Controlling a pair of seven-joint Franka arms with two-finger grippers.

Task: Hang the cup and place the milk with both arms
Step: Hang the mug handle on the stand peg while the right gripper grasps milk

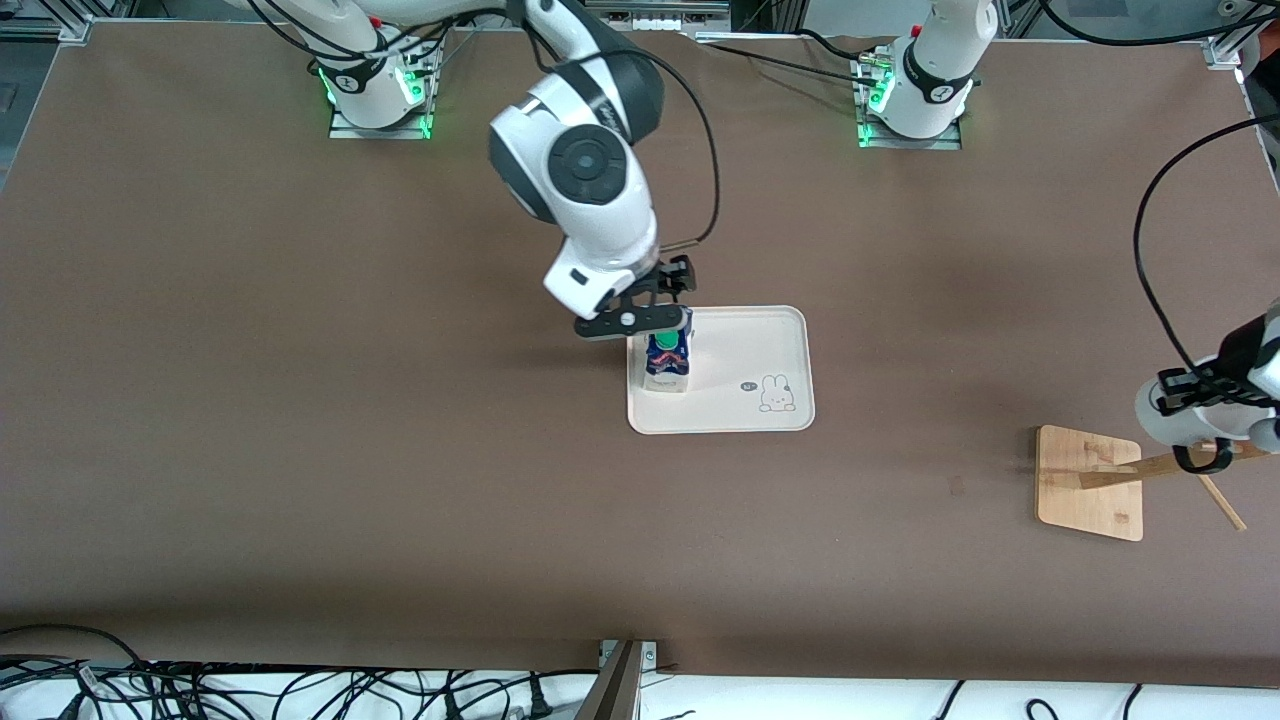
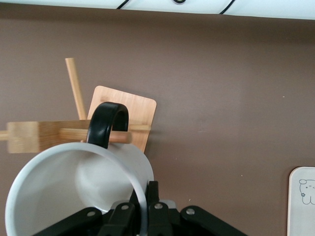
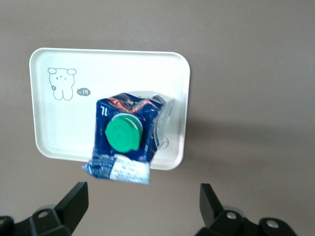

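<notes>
Milk [image 1: 667, 362] is seen standing upright on the cream tray [image 1: 745, 345], at the tray's edge toward the right arm's end of the table. Its green cap [image 3: 123, 133] faces up on the slanted top, and its blue and white print with red marks is visible in the right wrist view. A small rabbit drawing [image 1: 774, 393] is printed on the tray, at the corner nearer the front camera and toward the left arm's end. The right gripper [image 1: 640, 318] is held just above the carton, with its fingers [image 3: 75, 197] spread wide and clear of the carton on both sides; nothing is gripped.

The cup [image 2: 74, 189] is held by the left gripper [image 2: 140, 214], whose fingers are pinched on the white rim, one inside and one outside the wall. It is carried over the wooden rack [image 1: 1090, 482] at the left arm's end of the table. In the left wrist view the black loop handle [image 2: 107, 123] is seen lined up with one of the rack's pegs [image 2: 96, 135], which appears to pass through it; whether the peg touches the loop cannot be told. The rack's flat square base [image 2: 133, 115] rests on the brown table [image 1: 300, 400], well apart from the tray.
</notes>
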